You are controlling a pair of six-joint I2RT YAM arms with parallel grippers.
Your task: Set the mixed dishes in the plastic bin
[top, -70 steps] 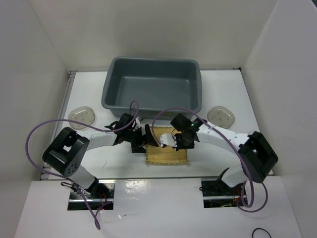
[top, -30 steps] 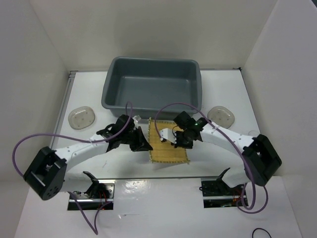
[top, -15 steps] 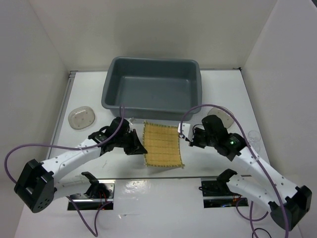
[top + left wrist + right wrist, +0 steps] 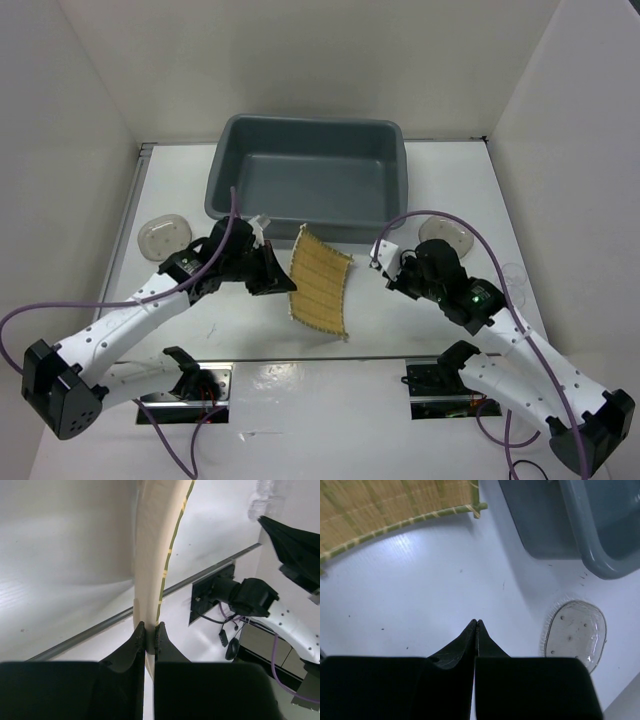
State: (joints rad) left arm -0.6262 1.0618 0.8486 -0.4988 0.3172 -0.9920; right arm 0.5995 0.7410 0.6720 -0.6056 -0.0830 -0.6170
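My left gripper [image 4: 281,281] is shut on the left edge of the tan woven mat [image 4: 321,281], which stands tilted steeply off the white table in front of the grey plastic bin [image 4: 225,172]. In the left wrist view the mat [image 4: 151,550] runs edge-on up from the shut left gripper [image 4: 149,628]. My right gripper [image 4: 386,266] is shut and empty, a little to the right of the mat; its wrist view shows the right gripper [image 4: 476,623] above bare table, with the mat [image 4: 380,507] and the bin [image 4: 585,525] beyond. The bin holds nothing.
A clear dish [image 4: 165,238] lies left of the bin, and another clear dish [image 4: 447,233] lies to its right, the latter seen as the dish [image 4: 575,635] in the right wrist view. A small clear cup [image 4: 515,279] stands near the right wall. White walls enclose the table.
The left gripper has raised the mat's left edge, so the mat has gone from lying flat to steeply tilted. The right gripper has moved off the mat and drawn back to the right.
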